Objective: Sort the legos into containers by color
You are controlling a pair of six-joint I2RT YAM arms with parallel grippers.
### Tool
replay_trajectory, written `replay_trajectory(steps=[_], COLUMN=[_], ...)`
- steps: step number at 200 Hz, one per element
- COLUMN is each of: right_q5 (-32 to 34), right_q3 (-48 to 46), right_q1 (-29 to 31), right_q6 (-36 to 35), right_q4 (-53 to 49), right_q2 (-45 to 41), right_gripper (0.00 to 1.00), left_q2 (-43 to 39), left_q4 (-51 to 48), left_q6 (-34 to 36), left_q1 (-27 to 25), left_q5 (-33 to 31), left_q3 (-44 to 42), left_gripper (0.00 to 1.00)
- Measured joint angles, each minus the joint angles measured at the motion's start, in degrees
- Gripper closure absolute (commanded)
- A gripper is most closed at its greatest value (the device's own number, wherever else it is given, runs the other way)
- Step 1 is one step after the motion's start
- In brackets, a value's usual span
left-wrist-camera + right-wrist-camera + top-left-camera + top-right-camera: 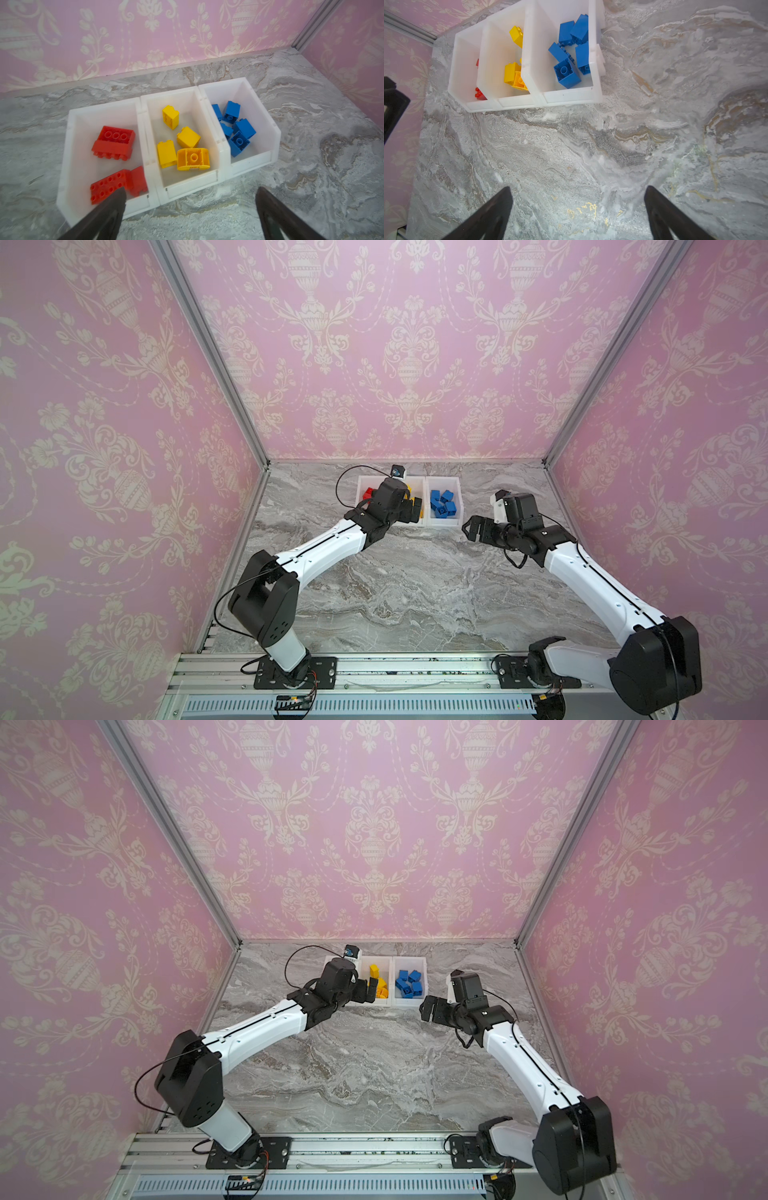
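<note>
Marble tabletop (415,593) carries three joined containers (104,110) holding color-sorted legos (188,138).

Both top views look from high over the near edge of the worktop (415,593), down and forward toward the back wall (411,364), and take in the whole scene. The left wrist camera sits close above the containers (168,94) and faces that wall past the left claw (191,188). The right wrist camera looks steeply down at the worktop past the right claw (577,188), with the containers farther off. All four views share the containers.
</note>
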Motion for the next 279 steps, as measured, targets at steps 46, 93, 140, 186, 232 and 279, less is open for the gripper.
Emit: replay_trajectory(steps=[46,93,140,186,232,279], right_q5=[7.06,15.76,21.92,22.86,21.73,20.15], right_q3=[1.7,0.13,-9.2,-16.98,-21.64,-24.35], right_q1=[0.0,-0.24,-2.16,-5.79,-7.1,-7.15], right_q6=[-5.53,-12.5,-19.45,-22.43,-23.87,-24.57], right_q4=[1.27,10.23,26.67,39.56,50.45,58.31], right_q2=[3.43,6.56,8.66,9.97,9.97,11.34], right_gripper=[0.0,0.0,0.0,0.0,0.0,0.0], left_q2=[-13.7,-21.9,-24.35,-25.49,-20.61,-12.72], left_q4=[3.93,8.02,14.03,26.95,40.79,57.68], left_q6=[1.09,4.42,7.61,10.01,12.72,13.46], left_q1=[8.92,17.84,24.22,29.57,31.56,35.32], left_q5=[-1.68,-1.9,-1.97,-3.52,-3.8,-2.89], left_q3=[-15.5,-26.75,-33.09,-43.58,-49.72,-54.05], left_gripper=[0.01,0.01,0.01,0.01,0.01,0.01])
